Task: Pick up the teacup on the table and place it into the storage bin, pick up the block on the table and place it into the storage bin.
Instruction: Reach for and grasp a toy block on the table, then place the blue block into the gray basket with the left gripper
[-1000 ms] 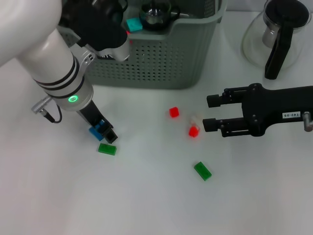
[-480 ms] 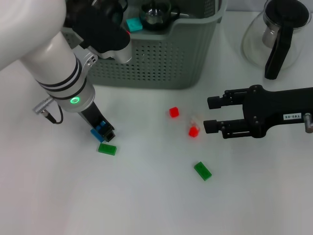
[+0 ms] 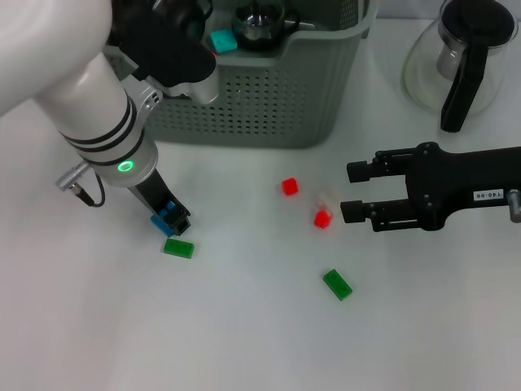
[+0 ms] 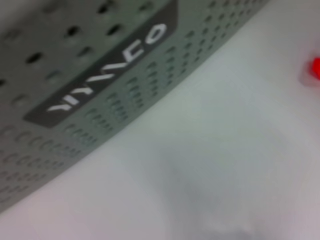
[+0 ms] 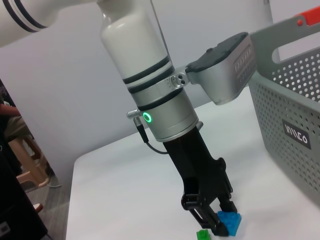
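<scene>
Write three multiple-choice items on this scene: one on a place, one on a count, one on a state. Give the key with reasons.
1. Where does the glass teapot stand?
A. in the storage bin
B. on the table, on the robot's right
C. in the right hand

2. How many red blocks lie on the table?
A. two
B. four
C. none

3. What is the left hand doing?
A. hanging open over the storage bin
B. holding a green block
C. shut on the blue block

Key: B, it stands outside the storage bin; A, one red block and another; C, the blue block sits between its fingers.
</scene>
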### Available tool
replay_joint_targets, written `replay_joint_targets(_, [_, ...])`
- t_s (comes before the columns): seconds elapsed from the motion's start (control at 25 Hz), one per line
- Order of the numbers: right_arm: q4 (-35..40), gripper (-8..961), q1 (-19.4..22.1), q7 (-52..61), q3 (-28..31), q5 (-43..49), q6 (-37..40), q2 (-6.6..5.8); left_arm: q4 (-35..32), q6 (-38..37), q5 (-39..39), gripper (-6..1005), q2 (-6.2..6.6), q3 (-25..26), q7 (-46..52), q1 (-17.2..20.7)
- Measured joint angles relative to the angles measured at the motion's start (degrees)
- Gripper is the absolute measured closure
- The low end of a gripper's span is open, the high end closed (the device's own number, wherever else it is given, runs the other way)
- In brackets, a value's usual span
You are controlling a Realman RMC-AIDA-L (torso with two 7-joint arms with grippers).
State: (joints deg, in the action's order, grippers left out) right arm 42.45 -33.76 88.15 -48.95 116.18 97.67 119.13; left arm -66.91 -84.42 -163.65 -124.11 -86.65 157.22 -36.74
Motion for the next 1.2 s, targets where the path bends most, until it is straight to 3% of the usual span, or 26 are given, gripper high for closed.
replay_joint_targets(0.24, [0.0,241,0.2,0.0,0.0,-0.1,0.0,-0.04,-2.1,-2.3,0.4,568,-0.03,2.3,-0.7,0.0])
replay_joint_targets(0.32, [0.0,242,0.2,0.1,0.0,-0.1,0.0,-0.05,-4.3,-4.9,2.9,561,-0.13,7.5,-3.2,0.2])
replay_joint_targets(0.44, [0.0,242,0.2,0.2,0.0,-0.1,0.1,-0.04,-4.5,-11.1,11.6,552,0.24,21.3,-10.5,-0.4])
replay_joint_targets(0.52, [0.0,242,0.3,0.2,0.0,-0.1,0.1,-0.05,-1.6,-15.9,17.8,545,1.16,30.5,-15.4,-1.6])
replay_joint_targets(0.6, [0.0,241,0.4,0.2,0.0,-0.1,0.2,-0.02,6.0,-22.7,27.0,539,3.82,42.3,-21.8,-3.4])
replay_joint_targets(0.64, [0.0,241,0.4,0.2,0.0,-0.1,0.2,0.01,11.5,-25.9,32.6,535,5.91,47.6,-25.0,-4.1])
replay_joint_targets(0.76, [0.0,241,0.4,0.2,0.0,-0.1,0.2,0.08,25.9,-30.8,47.3,526,11.31,57.5,-30.8,-4.5])
replay_joint_targets(0.84, [0.0,240,0.4,0.0,0.0,-0.1,0.2,0.21,30.8,-31.2,54.4,519,12.77,61.7,-31.8,-4.1])
replay_joint_targets(0.92, [0.0,240,0.3,-0.1,0.0,-0.1,0.2,0.30,32.1,-30.8,60.2,513,12.88,64.8,-31.0,-3.8])
replay_joint_targets(1.04, [0.0,240,0.0,0.0,-0.1,-0.1,0.2,0.27,29.4,-27.9,64.5,503,13.18,65.3,-27.1,-5.2])
replay_joint_targets(1.2, [0.0,241,0.0,-0.1,-0.1,-0.1,0.2,0.25,18.7,-16.4,61.3,490,12.99,56.0,-19.8,-7.3])
